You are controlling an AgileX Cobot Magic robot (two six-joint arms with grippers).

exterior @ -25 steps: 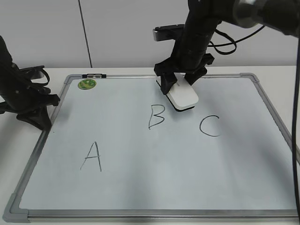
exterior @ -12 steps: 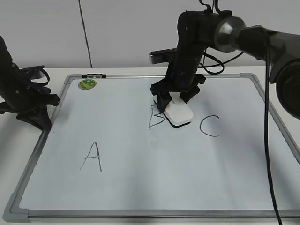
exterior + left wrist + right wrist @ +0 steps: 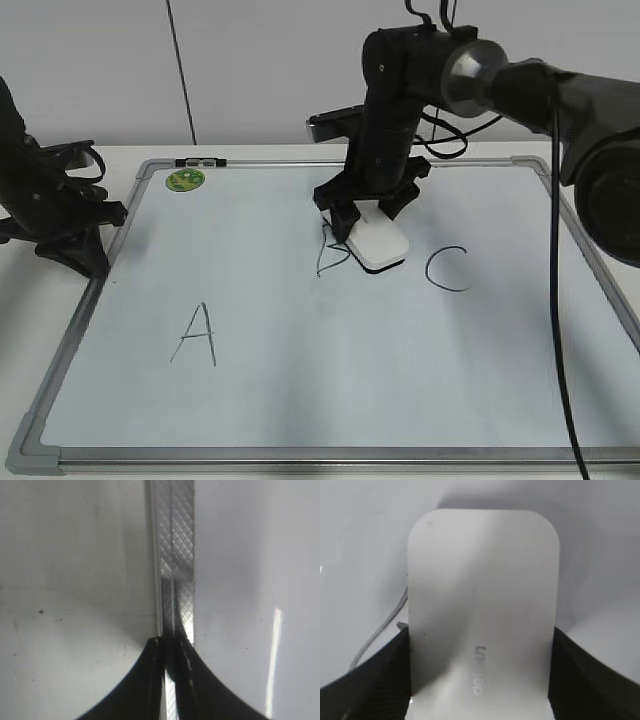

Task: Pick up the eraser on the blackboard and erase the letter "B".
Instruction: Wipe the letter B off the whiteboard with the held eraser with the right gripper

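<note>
Eraser (image 3: 378, 246), clamped lengthwise in right jaws, points down-board over letter "B" (image 3: 328, 256); left jaws closed.

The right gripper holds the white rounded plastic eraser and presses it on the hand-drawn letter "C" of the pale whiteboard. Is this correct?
Not quite. The right gripper does hold the white rounded plastic eraser on the pale whiteboard, but the exterior view shows it at the right edge of the hand-drawn letter "B". The letter "C" lies apart, untouched.
</note>
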